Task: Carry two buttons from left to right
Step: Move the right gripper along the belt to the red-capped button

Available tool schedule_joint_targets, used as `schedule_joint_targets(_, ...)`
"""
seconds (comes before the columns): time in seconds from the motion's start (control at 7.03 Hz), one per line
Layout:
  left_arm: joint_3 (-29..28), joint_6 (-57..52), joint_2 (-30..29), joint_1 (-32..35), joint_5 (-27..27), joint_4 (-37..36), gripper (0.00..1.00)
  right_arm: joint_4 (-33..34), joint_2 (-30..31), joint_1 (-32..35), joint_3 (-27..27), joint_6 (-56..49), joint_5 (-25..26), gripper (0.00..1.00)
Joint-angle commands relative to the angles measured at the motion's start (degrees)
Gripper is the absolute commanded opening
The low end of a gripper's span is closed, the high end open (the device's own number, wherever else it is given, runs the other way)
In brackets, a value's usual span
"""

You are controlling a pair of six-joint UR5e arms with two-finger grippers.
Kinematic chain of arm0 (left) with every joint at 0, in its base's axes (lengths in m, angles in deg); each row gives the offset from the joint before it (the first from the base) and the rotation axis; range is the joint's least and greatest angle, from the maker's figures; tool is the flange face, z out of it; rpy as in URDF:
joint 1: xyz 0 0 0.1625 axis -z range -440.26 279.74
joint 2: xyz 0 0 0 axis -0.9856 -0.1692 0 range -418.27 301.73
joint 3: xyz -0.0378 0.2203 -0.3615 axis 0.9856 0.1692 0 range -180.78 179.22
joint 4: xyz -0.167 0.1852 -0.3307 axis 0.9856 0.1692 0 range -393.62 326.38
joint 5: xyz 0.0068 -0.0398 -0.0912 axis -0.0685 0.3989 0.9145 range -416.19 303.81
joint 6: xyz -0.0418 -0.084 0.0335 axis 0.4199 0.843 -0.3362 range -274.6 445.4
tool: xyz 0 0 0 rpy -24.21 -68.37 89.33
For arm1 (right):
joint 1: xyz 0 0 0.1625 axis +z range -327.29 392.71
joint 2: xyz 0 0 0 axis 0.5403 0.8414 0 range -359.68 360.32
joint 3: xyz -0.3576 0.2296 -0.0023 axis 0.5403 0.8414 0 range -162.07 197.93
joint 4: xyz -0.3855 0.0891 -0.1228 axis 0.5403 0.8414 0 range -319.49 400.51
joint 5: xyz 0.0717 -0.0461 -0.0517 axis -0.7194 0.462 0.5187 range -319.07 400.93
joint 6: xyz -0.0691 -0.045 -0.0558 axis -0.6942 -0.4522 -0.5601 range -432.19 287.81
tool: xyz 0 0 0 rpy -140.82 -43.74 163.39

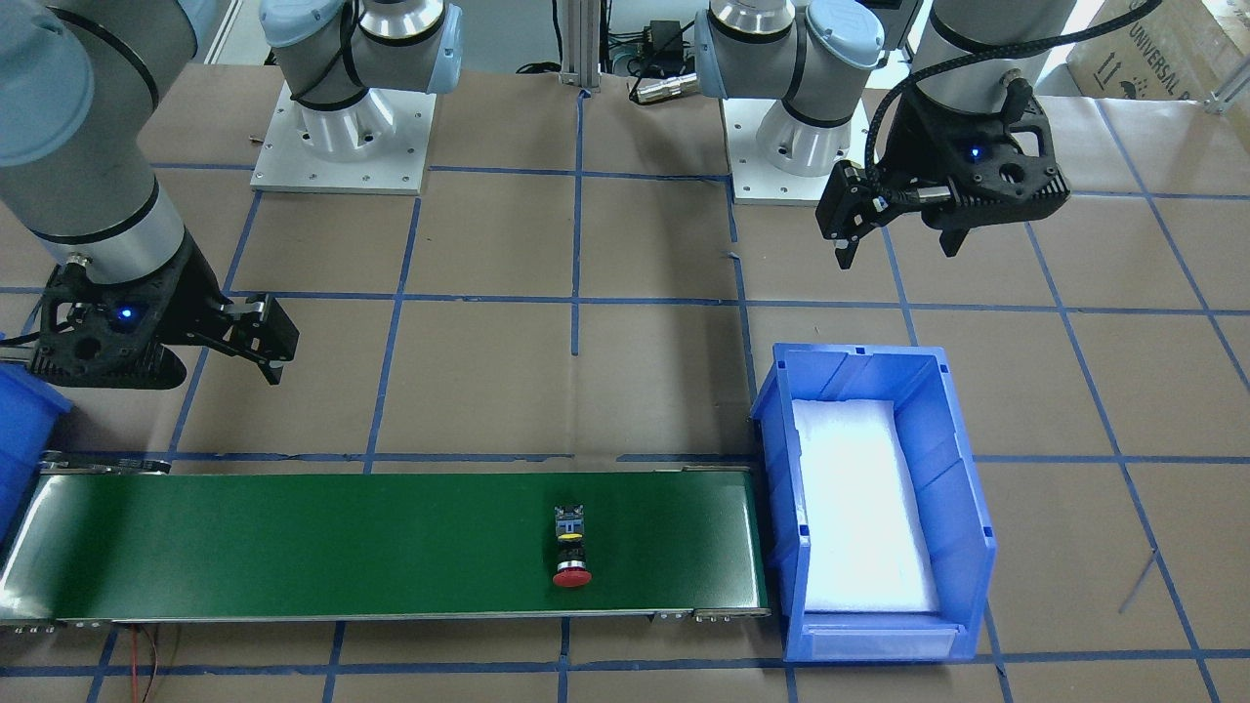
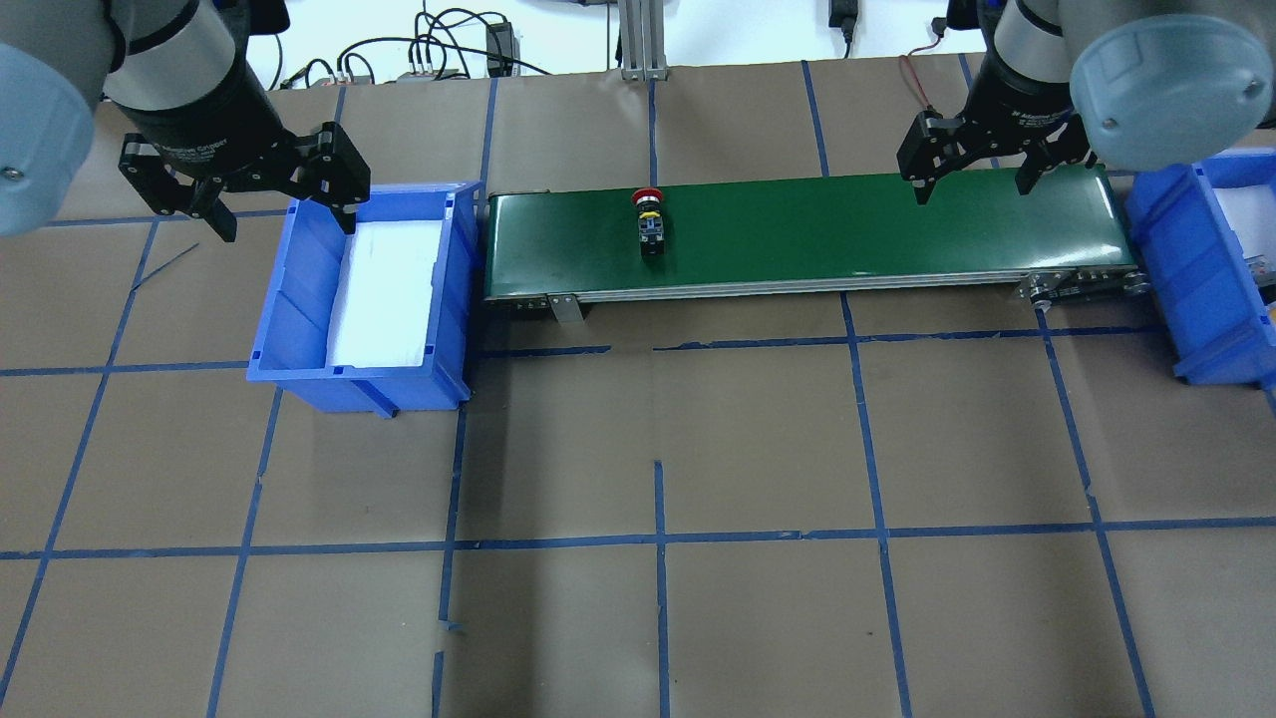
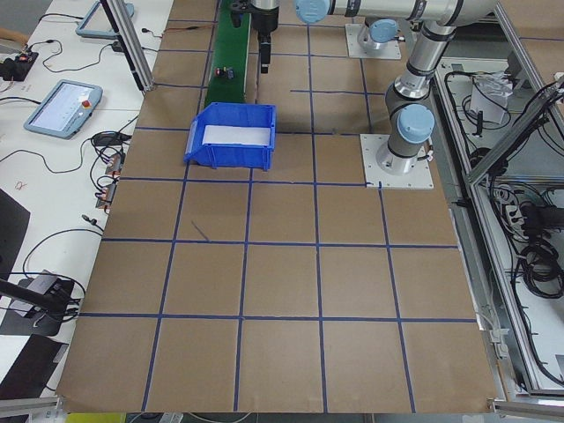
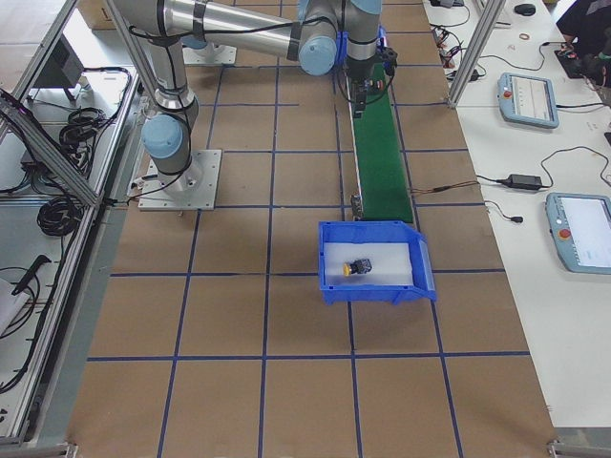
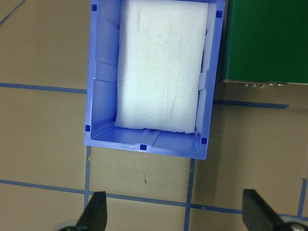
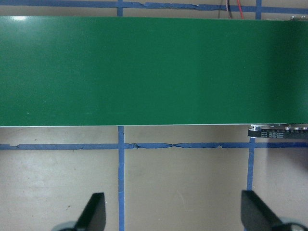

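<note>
Off the conveyor belt's left end stands the left bin, showing only its white foam pad. The left gripper hangs in the air by that bin, jaws wide apart with nothing between them. On the belt, well toward that left end, lies the red button. Its long axis runs across the belt's width: the red cap points at the belt's far edge, away from the robot, and comes close to it; a yellow band sits behind the cap, and the dark block body points back toward the robot's side. Above the belt's right end hovers the right gripper, likewise spread open and empty, its fingers spaced along the belt's length. Beyond that end sits the right bin, where the yellow button lies on foam, so half the job looks done. The step in hand seems to be taking the red one off the belt. If the belt carries it along, it is best to let it come squarely under the right gripper. The fingers should stay spaced along the belt so they close across the narrow body, not end to end. They should grip the collar or block rather than the rounded cap, which could slip, and come down without scraping the belt.
</note>
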Motion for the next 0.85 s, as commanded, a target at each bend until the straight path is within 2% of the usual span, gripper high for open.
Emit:
schedule_joint_targets(0.0, 0.3, 0.1, -0.1, -0.7, -0.2, 0.0, 1.00, 0.0, 0.0, 0.0, -0.3, -0.1, 0.0, 1.00)
schedule_joint_targets(0.28, -1.0, 0.0, -0.1, -1.1, 0.1, -0.1, 1.00, -0.1, 0.0, 0.0, -0.6, -0.1, 0.1, 1.00)
schedule_joint_targets(0.43, -0.6, -0.1, -2.3, -1.2, 0.2, -2.0, 1.00, 0.0, 0.0, 0.0, -1.1, 0.0, 0.0, 1.00)
schedule_joint_targets(0.57, -1.3, 0.0, -5.5, -1.2, 2.9, -3.1, 1.00, 0.5, -0.2, 0.2, -1.5, 0.3, 0.0, 1.00)
schedule_joint_targets(0.71, -1.1, -2.0, -5.6, 0.5, 9.4, -1.7, 1.00, 1.8, -1.7, 2.0, -0.8, 2.5, -0.4, 1.00)
